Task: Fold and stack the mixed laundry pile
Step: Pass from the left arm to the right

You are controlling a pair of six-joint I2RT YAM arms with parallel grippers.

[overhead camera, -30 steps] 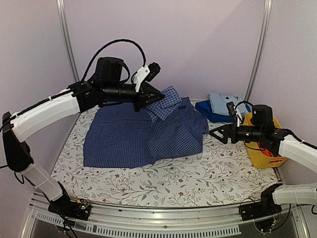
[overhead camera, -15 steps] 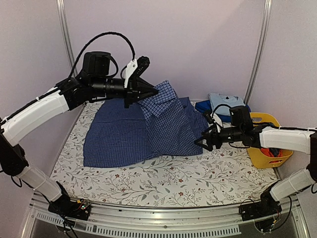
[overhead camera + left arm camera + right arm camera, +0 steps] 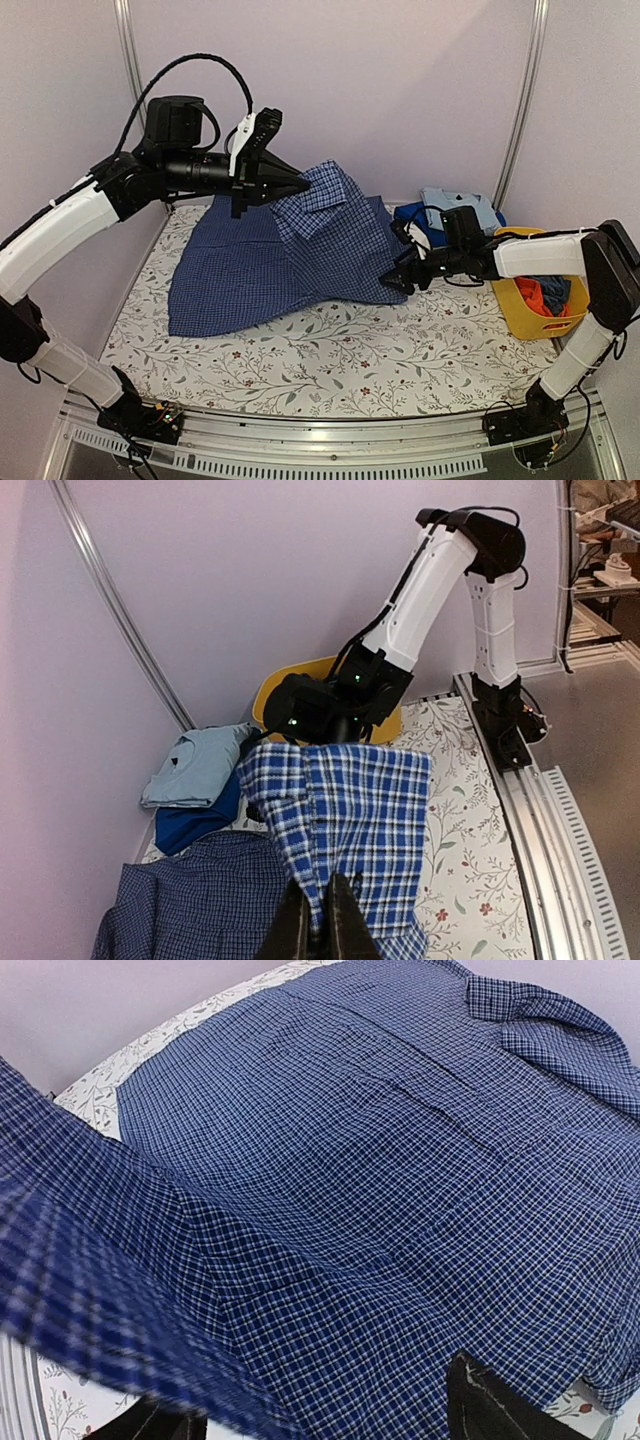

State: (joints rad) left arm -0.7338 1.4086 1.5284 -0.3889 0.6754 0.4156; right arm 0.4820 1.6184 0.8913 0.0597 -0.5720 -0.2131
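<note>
The blue small-check shirt (image 3: 260, 270) lies spread on the flowered table. My left gripper (image 3: 298, 184) is shut on one part of the shirt and holds it up above the rest. In the left wrist view the fingers (image 3: 320, 925) pinch this checked flap (image 3: 360, 810). My right gripper (image 3: 398, 277) is low at the shirt's right edge. Its jaws are wide open, and the shirt (image 3: 380, 1160) fills the right wrist view between them. A red-orange cloth (image 3: 545, 295) lies in the yellow basket. Dark navy trousers do not show.
The yellow basket (image 3: 520, 312) stands at the table's right edge. A folded light blue garment (image 3: 455, 205) lies on a folded royal blue one (image 3: 415, 218) at the back right; both also show in the left wrist view (image 3: 195, 765). Walls close the back and sides.
My left gripper has lifted the shirt part higher and drawn it back to the left. My right arm has swung left from the basket to the shirt's right edge.
</note>
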